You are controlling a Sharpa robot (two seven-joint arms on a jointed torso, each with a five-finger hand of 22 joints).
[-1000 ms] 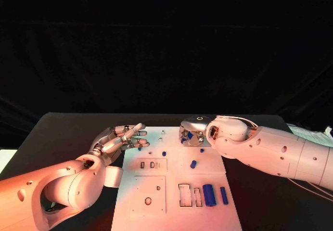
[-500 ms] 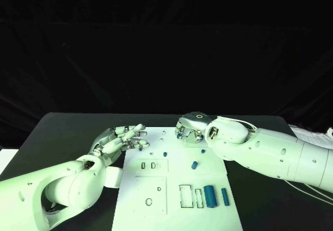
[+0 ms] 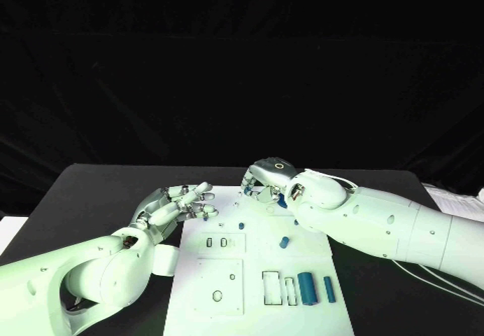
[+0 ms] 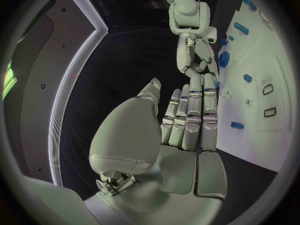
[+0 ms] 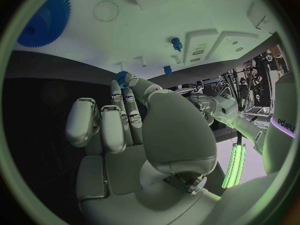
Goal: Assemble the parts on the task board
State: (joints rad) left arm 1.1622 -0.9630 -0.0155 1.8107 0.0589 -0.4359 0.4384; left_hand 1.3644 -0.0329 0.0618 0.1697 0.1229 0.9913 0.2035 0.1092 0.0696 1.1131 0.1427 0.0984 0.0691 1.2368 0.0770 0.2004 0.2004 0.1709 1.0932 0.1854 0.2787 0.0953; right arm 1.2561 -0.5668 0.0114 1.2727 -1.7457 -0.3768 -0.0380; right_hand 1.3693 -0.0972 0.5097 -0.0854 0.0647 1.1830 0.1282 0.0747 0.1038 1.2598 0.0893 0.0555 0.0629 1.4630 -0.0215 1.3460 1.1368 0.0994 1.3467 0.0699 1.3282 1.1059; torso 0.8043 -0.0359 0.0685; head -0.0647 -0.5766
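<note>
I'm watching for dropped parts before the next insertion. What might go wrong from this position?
The right hand pinches a small blue part only at its fingertips, so it might slip out or tilt on the way to the task board. The left hand holds nothing and hovers at the board's far left edge, close to the right hand; the two could collide if both move inward.

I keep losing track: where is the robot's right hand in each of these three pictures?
Head view: the right hand is over the far end of the task board.
Left wrist view: it is past the left hand's fingertips, beside the board.
Right wrist view: it is in the middle, with a small blue part at its fingertips.
Shared landmark: the white task board.
</note>
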